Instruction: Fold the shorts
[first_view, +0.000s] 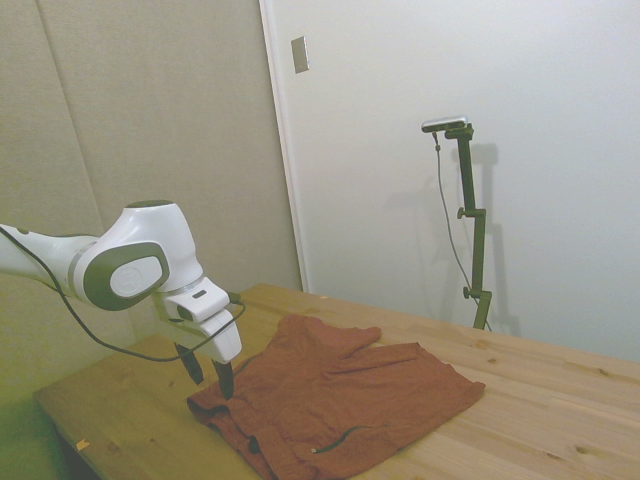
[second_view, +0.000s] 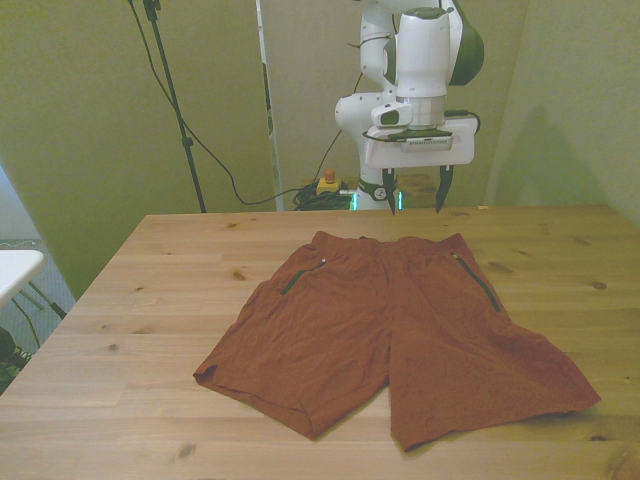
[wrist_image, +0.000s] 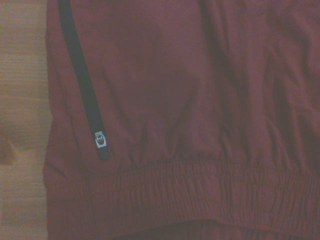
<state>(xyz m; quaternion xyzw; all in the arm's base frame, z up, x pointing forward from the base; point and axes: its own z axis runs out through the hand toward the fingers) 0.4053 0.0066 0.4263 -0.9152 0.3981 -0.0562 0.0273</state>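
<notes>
I'm holding the hand (second_view: 415, 198) above the waistband end of the shorts (second_view: 390, 325), fingers spread wide, gripping nothing. Shorts are lying flat and unfolded on the tabletop (second_view: 150, 300), both legs splayed out.

Relation that matters: the garment is sitting directly below the hand and stretching away from it. The waistband (wrist_image: 200, 192) is the nearest edge, the leg hems the farthest. The long axis is running waistband-to-hem, straight out from the hand. In the side view the fingertips are hanging just over the waistband corner, not touching as far as I can tell.

Wrist cam is showing the elastic waistband and one dark pocket zip (wrist_image: 82, 85) right beneath, so I'm reading the hand as sitting toward one side of the waist, not centred.

My judgement: fold not started. Next I'm dropping to pinch the near waist corner.
</notes>
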